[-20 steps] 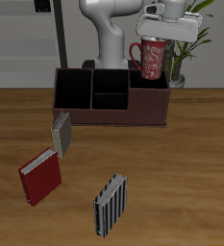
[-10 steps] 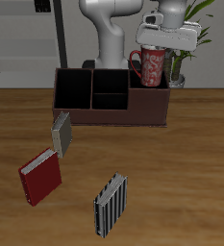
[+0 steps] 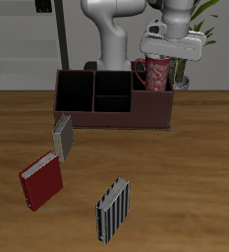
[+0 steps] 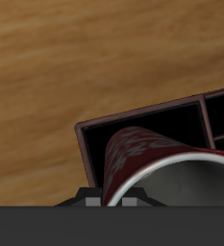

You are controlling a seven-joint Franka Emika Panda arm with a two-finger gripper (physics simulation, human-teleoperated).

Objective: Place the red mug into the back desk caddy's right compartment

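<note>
The red mug [image 3: 156, 69], speckled and with its handle toward the caddy's middle, hangs upright from my gripper [image 3: 165, 57], which is shut on its rim. Its lower part is down inside the right compartment [image 3: 144, 87], the large end section of the back desk caddy [image 3: 111, 116], a long dark brown box at the table's back. In the wrist view the mug [image 4: 142, 159] shows its white inside above the dark compartment [image 4: 152, 123], close to the caddy's wall [image 4: 87, 152]. Whether the mug touches the floor is hidden.
A grey book [image 3: 62, 136], a red book [image 3: 40, 181] and a striped book [image 3: 112, 209] lie on the wooden table in front of the caddy. A potted plant [image 3: 191, 61] stands behind the caddy beside the gripper. The robot's base [image 3: 111, 39] is behind the caddy.
My gripper has gone down with the mug, which has sunk from above the caddy's rim partly into the end compartment. The books have not moved.
</note>
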